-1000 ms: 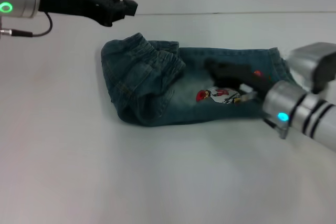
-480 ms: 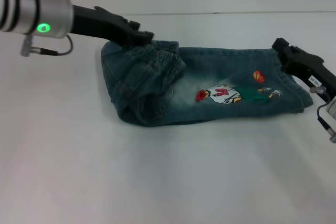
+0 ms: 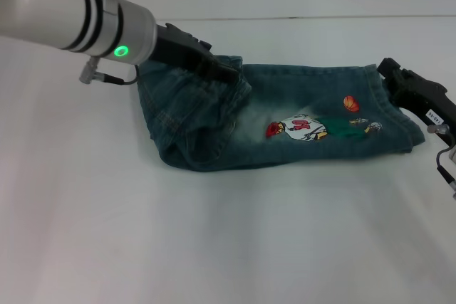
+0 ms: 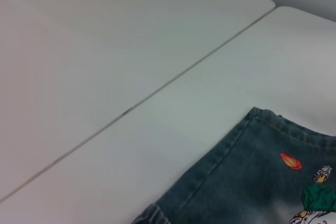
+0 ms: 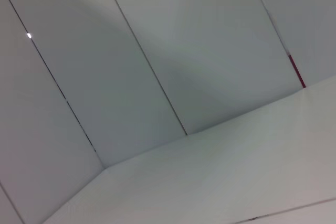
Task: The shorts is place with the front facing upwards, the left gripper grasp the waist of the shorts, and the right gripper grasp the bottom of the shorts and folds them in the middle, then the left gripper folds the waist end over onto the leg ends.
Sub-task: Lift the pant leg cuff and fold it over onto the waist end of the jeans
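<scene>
- Left end effector (image 3: 226,72), a black claw on the white arm with black rings, hovers above the waist of the shorts (image 3: 214,82), its tip over the gathered band at the far edge of the garment; whether its fingers are parted or pressed together cannot be told from the head view.
- Right end effector (image 3: 392,75), the black claw with the small white label, hangs at the right side, just beside the bottom of the shorts (image 3: 388,108); its tip is close to the far corner of the hem, and contact with the cloth cannot be judged. Its fingers' spread cannot be told either.
- Shorts (image 3: 285,122) lie on the white table (image 3: 214,240), already folded lengthwise, bunched waist toward the robot's left and leg hems toward its right.
- Cartoon print (image 3: 320,126) faces up, between the two end effectors and nearer the right one.
- Left wrist view shows the hem corner of the denim and part of the print on the table; the right wrist view shows only pale wall panels and bare table.
</scene>
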Robot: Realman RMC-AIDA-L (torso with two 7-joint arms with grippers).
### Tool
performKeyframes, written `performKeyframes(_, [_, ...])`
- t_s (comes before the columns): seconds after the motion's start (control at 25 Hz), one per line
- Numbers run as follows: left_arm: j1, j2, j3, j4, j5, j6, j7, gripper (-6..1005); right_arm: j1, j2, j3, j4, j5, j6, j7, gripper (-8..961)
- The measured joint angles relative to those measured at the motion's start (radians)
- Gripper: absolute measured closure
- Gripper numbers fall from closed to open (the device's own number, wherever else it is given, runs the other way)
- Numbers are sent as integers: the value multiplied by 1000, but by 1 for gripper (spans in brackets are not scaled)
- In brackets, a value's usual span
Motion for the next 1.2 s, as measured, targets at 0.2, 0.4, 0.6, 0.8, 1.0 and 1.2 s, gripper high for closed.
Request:
performKeyframes(0.2, [5,-2,98,-28,1,-94,-67,284,-2,0,-2,4,0,3,-1,923])
performKeyframes(0.4, [5,-5,167,-90,12,-204,-118,287,-2,1,-6,8,-3,0,3,923])
performKeyframes(0.6, [5,-9,236,-128,73,-281,-187,289,-2,2,-9,11,-5,-2,4,924])
performKeyframes(0.8, [12,-12,264,-136,88,-307,-198,292,-2,4,-11,12,-8,0,2,924])
performKeyframes(1.0, [14,-12,351,-148,84,-307,-193,379,-2,5,-11,13,-7,3,0,923])
performKeyframes(1.2, [20,-12,389,-144,82,-331,-198,504,-2,5,-11,13,-7,2,0,924])
